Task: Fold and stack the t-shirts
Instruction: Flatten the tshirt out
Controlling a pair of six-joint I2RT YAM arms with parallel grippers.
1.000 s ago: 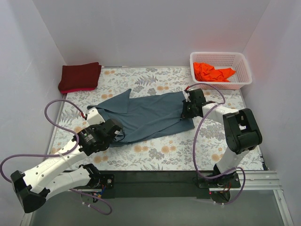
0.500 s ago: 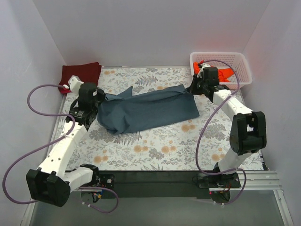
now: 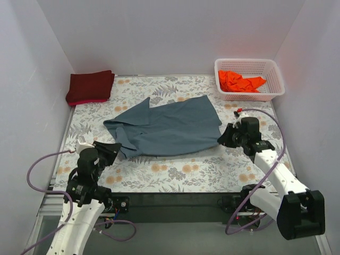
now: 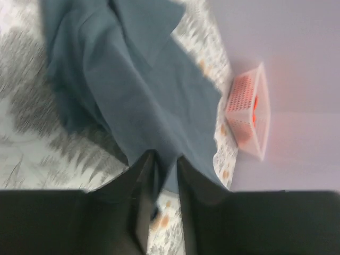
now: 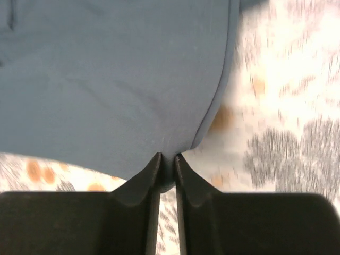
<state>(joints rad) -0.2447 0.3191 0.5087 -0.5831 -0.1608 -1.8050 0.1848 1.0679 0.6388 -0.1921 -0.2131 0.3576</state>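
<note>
The slate blue-grey t-shirt [image 3: 167, 126] lies spread on the floral table cover, and it also shows in the left wrist view [image 4: 133, 90] and the right wrist view [image 5: 106, 79]. My left gripper [image 3: 110, 150] is at its near left corner, and its jaws [image 4: 166, 160] stand close together with the shirt's edge between them. My right gripper [image 3: 226, 137] is shut [image 5: 167, 159] on the shirt's near right corner. The dark maroon t-shirt [image 3: 90, 86] lies folded at the back left. The bright orange t-shirt [image 3: 239, 81] lies crumpled in the basket.
The white lattice basket [image 3: 249, 66] stands at the back right, and it also shows in the left wrist view [image 4: 247, 114]. White walls close in the table on three sides. The black base rail [image 3: 175, 202] runs along the near edge.
Both arms have drawn back from the far side toward the near edge. The blue-grey shirt has come with them and now lies flatter and wider.
</note>
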